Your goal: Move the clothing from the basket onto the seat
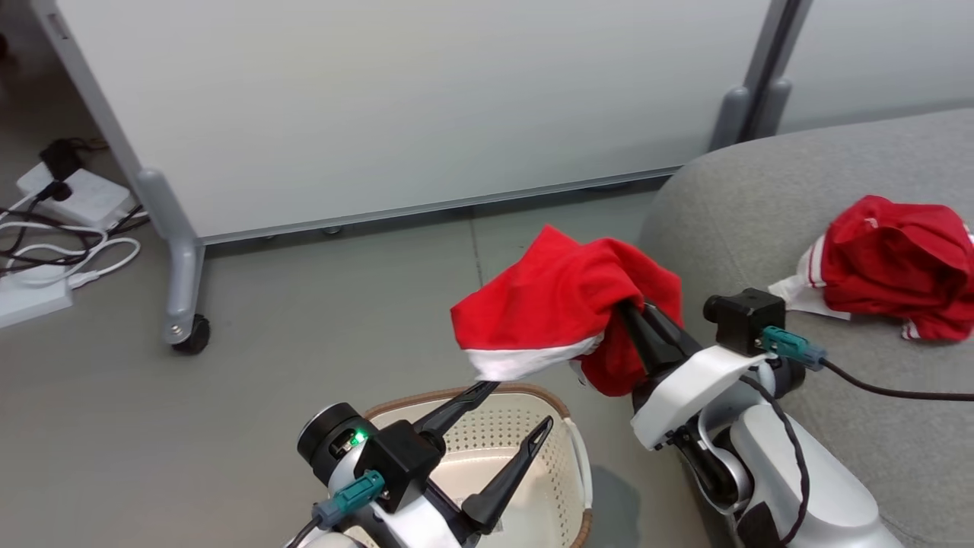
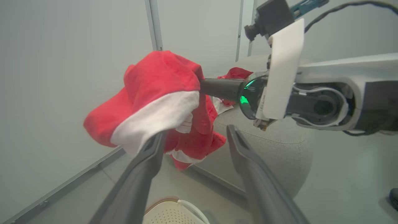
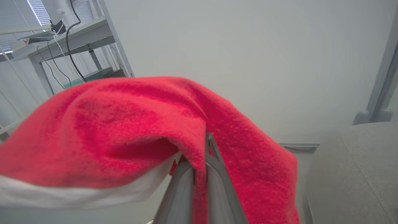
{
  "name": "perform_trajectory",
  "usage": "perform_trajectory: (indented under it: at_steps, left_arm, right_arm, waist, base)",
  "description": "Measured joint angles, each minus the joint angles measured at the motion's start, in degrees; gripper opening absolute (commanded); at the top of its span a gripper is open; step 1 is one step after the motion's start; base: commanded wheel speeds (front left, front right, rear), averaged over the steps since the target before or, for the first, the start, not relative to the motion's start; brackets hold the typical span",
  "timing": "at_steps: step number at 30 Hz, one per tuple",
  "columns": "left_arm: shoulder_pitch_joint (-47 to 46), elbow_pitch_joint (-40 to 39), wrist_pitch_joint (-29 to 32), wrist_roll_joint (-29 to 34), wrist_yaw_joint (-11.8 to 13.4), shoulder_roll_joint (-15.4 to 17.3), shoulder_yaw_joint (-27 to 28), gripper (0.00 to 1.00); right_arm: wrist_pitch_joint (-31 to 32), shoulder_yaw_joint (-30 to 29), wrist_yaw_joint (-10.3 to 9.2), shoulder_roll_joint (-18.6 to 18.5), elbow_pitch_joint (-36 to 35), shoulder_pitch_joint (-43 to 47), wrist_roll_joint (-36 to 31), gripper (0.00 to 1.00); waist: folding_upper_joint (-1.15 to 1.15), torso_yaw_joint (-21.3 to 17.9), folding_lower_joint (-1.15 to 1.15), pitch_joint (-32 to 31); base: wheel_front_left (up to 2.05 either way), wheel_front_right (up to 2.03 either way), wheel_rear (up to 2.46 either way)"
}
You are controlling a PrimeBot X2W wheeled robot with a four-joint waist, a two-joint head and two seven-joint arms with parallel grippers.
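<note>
One piece of the clothing (image 1: 555, 304), red with a white band, hangs in the air between the basket and the seat, my right gripper (image 1: 625, 308) shut on it. In the right wrist view the shut fingers (image 3: 214, 174) pinch a fold of this red fabric (image 3: 124, 124). My left gripper (image 1: 519, 405) stands open above the cream basket (image 1: 567, 495), just below the white band (image 2: 155, 115). A second red garment (image 1: 898, 266) lies crumpled on the grey seat (image 1: 761, 198).
A white partition panel (image 1: 396, 99) on a grey caster leg (image 1: 183, 297) stands behind. Power strips and cables (image 1: 61, 221) lie on the floor at far left. A metal shelf with wires (image 3: 62, 40) stands beyond the held garment.
</note>
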Motion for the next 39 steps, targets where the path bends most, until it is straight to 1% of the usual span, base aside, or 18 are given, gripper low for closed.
perform_trajectory:
  at_steps: [10,18,24,32,36,39]
  left_arm:
    - [-0.1,0.0,0.6,1.1,0.6,0.7,-0.7,1.0]
    - [-0.5,0.0,1.4,1.9,1.0,1.5,-1.2,1.0]
    - [-1.3,-0.5,1.9,2.1,1.0,1.8,-1.6,1.0]
    - [-1.6,-1.0,2.8,2.5,1.1,2.4,-2.1,1.0]
    - [-2.7,-1.5,2.9,3.0,1.5,2.8,-1.8,1.0]
    - [-3.4,-1.8,3.1,3.2,1.6,3.0,-1.7,1.0]
  right_arm:
    - [-0.7,-5.7,0.0,-0.2,1.3,0.8,-0.8,0.0]
    - [-1.1,-8.8,0.0,-0.3,1.5,1.6,-1.3,0.0]
    - [-1.3,-10.4,0.0,-0.3,1.5,2.1,-1.4,0.0]
    - [-1.8,-12.5,0.0,0.1,1.2,2.3,-1.4,0.0]
    - [-2.1,-13.5,0.0,0.3,0.4,1.8,-1.4,0.0]
    - [-2.3,-14.9,0.0,-0.2,-0.7,-0.4,-2.0,0.0]
  waist:
    - [0.0,-7.4,0.0,0.7]
    - [0.0,-14.2,0.0,1.8]
    - [0.0,-18.5,0.0,3.0]
    - [0.0,-22.7,0.0,4.4]
    - [0.0,-24.0,0.0,5.4]
    - [0.0,-24.4,0.0,6.4]
  base:
    - [0.0,0.0,0.0]
    - [0.0,0.0,0.0]
    - [0.0,0.0,0.0]
    - [0.0,0.0,0.0]
    - [0.0,0.0,0.0]
    - [0.0,0.0,0.0]
